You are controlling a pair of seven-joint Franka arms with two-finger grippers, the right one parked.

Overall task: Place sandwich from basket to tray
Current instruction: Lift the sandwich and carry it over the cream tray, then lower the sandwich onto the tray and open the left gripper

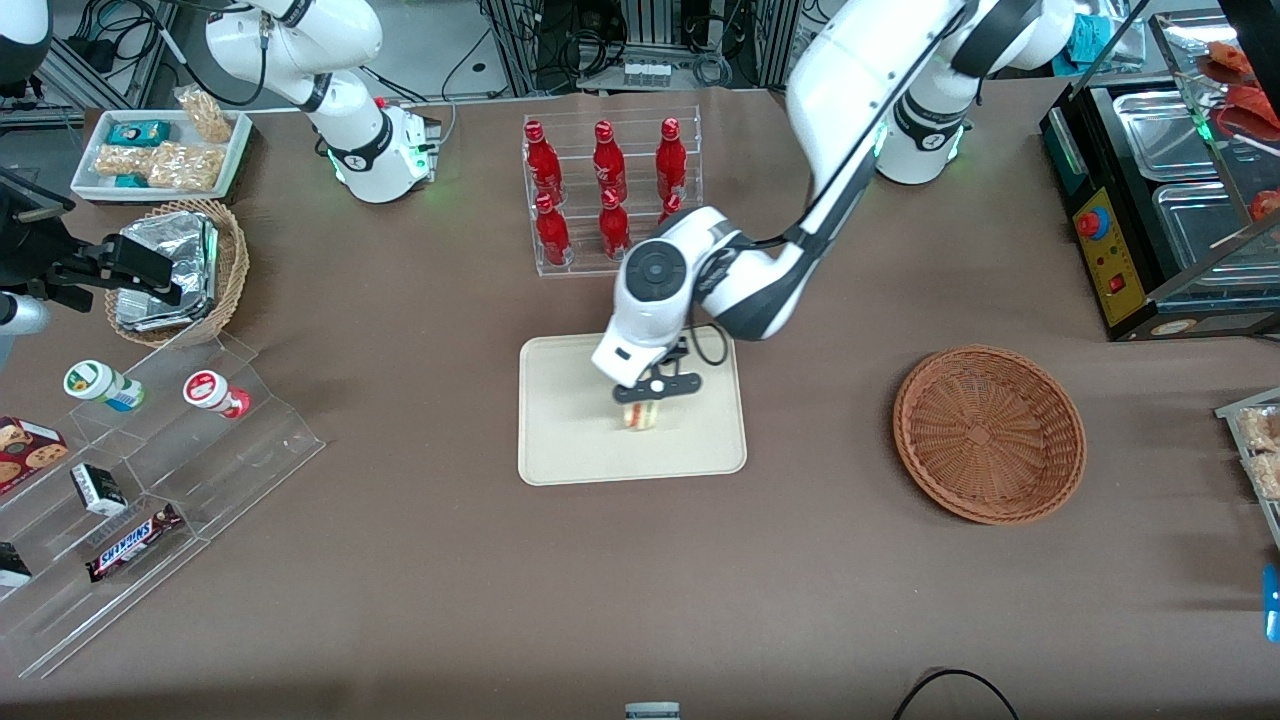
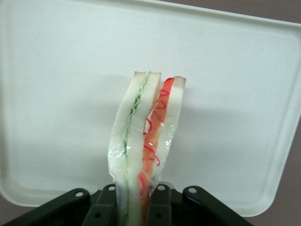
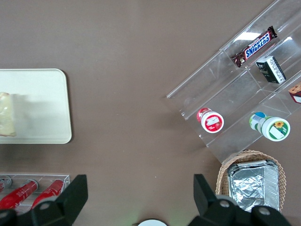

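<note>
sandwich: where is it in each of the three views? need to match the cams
Front view: the sandwich is over the middle of the tray, directly under the gripper, which is shut on it.
Left wrist view: the sandwich stands edge-on, rising from the gripper, with the tray as backdrop.
Right wrist view: only a pale part of the sandwich shows at the picture's edge, over the tray.
Shared landmark: the tray.

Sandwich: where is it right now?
The sandwich is over the middle of the tray, clamped in the left arm's tool; the basket, toward the working arm's end, holds nothing.
</note>
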